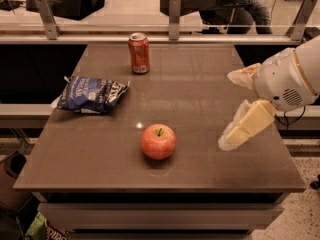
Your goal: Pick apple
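Note:
The apple [158, 141] is round and red-orange with a short dark stem. It sits upright on the dark table [200, 99], near the front middle. My gripper [226, 110] hangs over the right part of the table, to the right of the apple and apart from it. Its two pale fingers [247, 126] are spread wide and hold nothing.
A red-orange soda can [139, 53] stands at the back of the table. A blue chip bag [91, 94] lies at the left. A rail with metal posts [174, 14] runs behind the table. The table's front edge is just below the apple.

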`<state>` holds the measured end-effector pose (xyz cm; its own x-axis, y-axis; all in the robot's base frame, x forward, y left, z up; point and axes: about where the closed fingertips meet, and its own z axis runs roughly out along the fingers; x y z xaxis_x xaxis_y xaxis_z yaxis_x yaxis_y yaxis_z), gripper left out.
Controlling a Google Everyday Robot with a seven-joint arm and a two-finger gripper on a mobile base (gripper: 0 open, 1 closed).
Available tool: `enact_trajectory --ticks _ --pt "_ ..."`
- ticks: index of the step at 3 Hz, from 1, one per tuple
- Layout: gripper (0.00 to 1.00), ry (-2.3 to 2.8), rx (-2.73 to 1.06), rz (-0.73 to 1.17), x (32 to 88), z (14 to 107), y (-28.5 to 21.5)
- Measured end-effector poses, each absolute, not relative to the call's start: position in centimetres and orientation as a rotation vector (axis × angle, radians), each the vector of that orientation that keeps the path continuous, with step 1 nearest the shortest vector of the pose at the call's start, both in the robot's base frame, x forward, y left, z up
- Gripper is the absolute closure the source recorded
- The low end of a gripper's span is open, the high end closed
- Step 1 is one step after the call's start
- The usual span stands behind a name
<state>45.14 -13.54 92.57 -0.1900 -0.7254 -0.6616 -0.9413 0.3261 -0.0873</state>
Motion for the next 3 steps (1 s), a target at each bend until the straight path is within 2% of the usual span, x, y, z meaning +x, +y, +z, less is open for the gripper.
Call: enact_trajectory --ticks 3 --pt "0.0 1.798 -1.288 0.689 47.1 87.0 -8.9"
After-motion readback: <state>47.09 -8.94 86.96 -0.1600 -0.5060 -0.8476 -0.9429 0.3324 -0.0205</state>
